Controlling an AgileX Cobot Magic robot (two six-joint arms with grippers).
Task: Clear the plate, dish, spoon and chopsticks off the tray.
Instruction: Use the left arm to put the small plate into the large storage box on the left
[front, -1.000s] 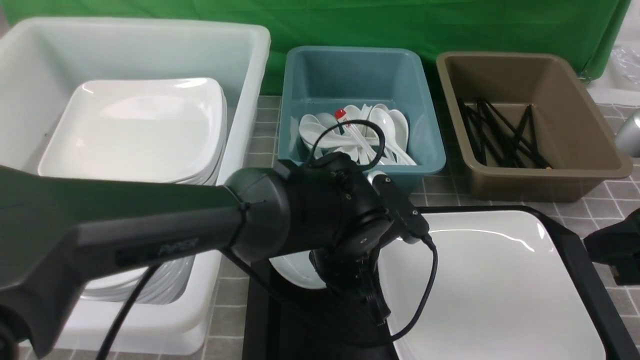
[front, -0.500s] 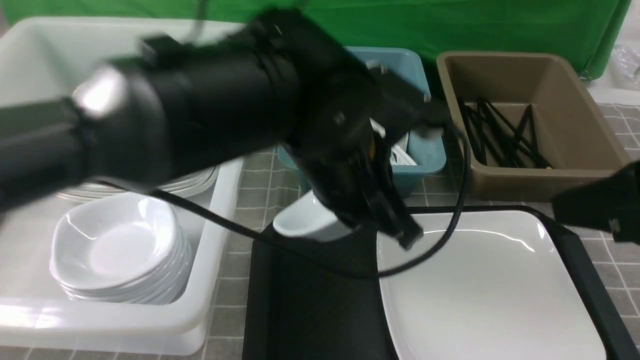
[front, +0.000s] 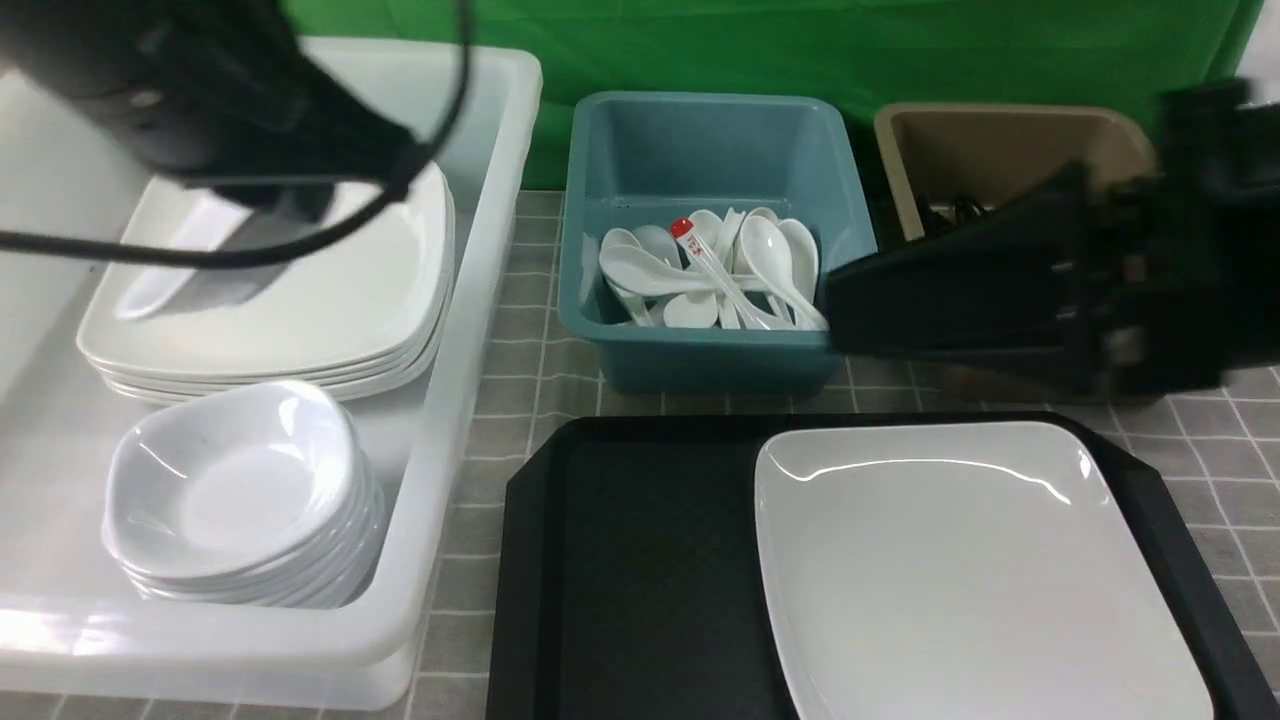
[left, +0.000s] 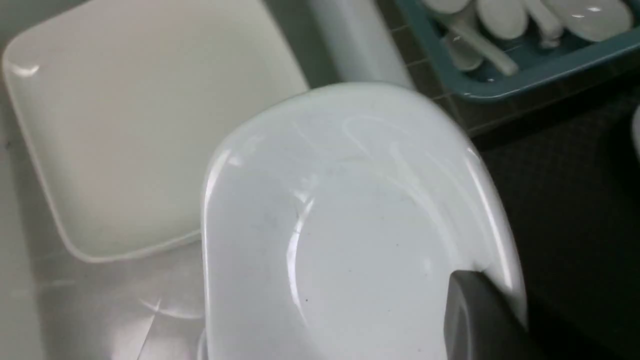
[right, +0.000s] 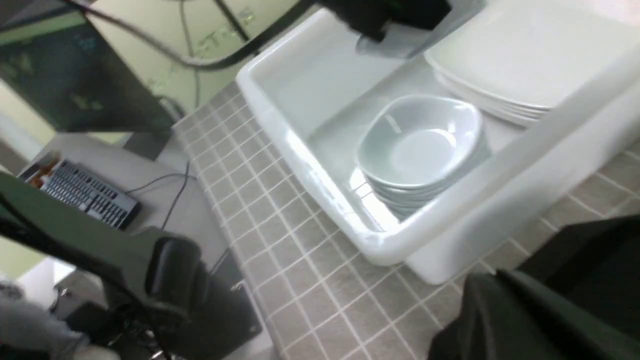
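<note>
Grey tiled tabletop (front: 522, 392) under black tray (front: 620, 560), green backdrop (front: 700, 50) behind

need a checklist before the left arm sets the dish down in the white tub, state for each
1. Left gripper clamped on the dish: ok.
2. Dish over the white tub, off the tray: ok.
3. Dish above the bowl stack: not ok, it hangs over the stacked plates.
4. Top of bowl stack free: ok.
5. Right arm away from the white tub: ok, it is by the brown tub.
6. Tray cleared: not ok, the plate lies on it.
</note>
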